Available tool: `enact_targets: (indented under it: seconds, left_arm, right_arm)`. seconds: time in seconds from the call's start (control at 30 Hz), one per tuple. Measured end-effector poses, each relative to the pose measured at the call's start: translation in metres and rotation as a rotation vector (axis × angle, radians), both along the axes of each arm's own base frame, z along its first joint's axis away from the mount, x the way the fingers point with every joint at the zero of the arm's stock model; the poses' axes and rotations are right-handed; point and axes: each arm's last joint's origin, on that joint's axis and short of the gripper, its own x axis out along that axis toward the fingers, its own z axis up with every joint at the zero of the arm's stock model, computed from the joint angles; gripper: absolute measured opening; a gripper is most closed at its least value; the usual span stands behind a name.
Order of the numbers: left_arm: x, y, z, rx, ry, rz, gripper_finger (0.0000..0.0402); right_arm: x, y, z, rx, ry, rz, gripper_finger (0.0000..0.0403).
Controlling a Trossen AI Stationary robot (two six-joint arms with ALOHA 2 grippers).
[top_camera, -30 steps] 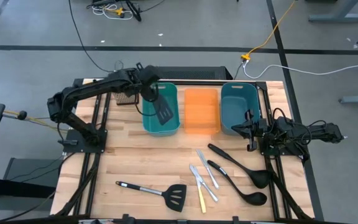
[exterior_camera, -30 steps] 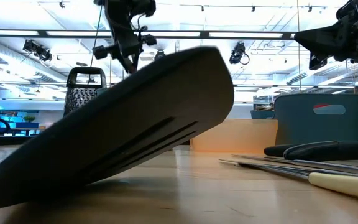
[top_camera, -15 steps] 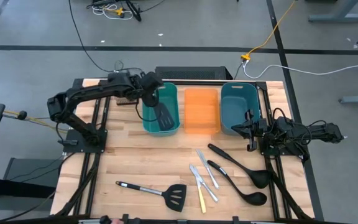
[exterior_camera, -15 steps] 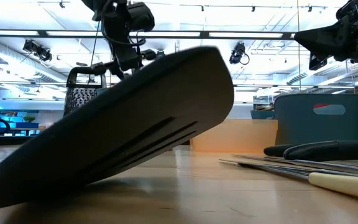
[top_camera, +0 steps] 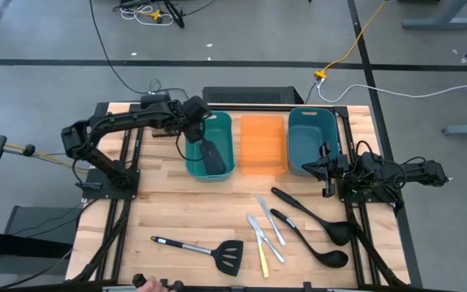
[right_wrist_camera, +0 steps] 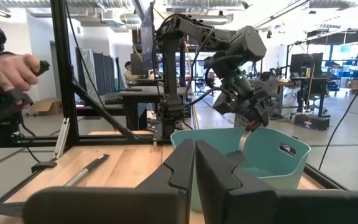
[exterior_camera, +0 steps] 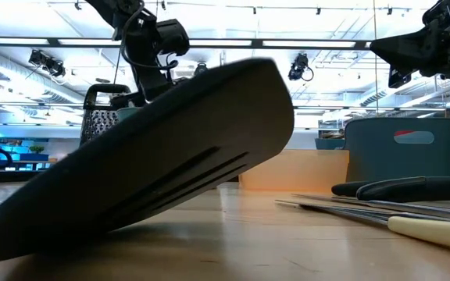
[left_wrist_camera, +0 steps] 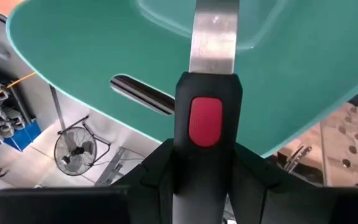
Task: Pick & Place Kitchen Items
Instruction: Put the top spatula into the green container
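My left gripper [top_camera: 194, 122] clamped a spatula [top_camera: 211, 156] over the teal bin [top_camera: 226, 122]. Best lower it fully before releasing. My right gripper [top_camera: 324, 169] waited shut.

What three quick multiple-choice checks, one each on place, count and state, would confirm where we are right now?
1. Where is the held spatula's blade?
A. in the left teal bin
B. in the orange bin
C. on the table

2. How many knives lie on the table?
A. one
B. three
C. five

3. What is the right gripper doing?
A. holding a ladle
B. shut on nothing
C. wide open over the knives

Answers:
1. A: the high view shows the left gripper lowering the spatula into the left teal bin, not the orange bin.
2. B: three knives lie together on the table.
3. B: the right gripper waits by the right edge, fingers together, while both ladles lie on the wood.
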Motion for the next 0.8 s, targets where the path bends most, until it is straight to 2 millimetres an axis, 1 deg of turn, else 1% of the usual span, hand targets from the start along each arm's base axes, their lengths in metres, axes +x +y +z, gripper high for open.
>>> enact_targets:
  seconds: [0.13,0.33,0.43,0.6,0.73,0.8]
  left_arm:
    - [0.0,0.008,-0.005,-0.024,-0.013,0.011,0.0117]
    - [0.001,0.023,-0.026,-0.07,0.04,0.044,0.0117]
    - [0.003,0.029,-0.032,-0.065,0.053,0.055,0.0117]
    - [0.006,0.031,-0.033,-0.037,0.039,0.049,0.0117]
    - [0.009,0.029,-0.03,-0.006,0.034,0.074,0.0118]
    - [0.01,0.028,-0.028,0.02,0.041,0.081,0.0138]
  right_arm:
    - [0.0,0.0,0.0,0.0,0.0,0.0,0.0025]
    - [0.0,0.0,0.0,-0.001,0.0,0.0,0.0025]
    - [0.0,0.0,0.0,-0.001,0.0,-0.001,0.0025]
    - [0.0,0.0,0.0,-0.007,0.0,-0.002,0.0025]
    - [0.0,0.0,0.0,-0.009,0.0,-0.002,0.0025]
    - [0.0,0.0,0.0,-0.009,0.001,-0.002,0.0025]
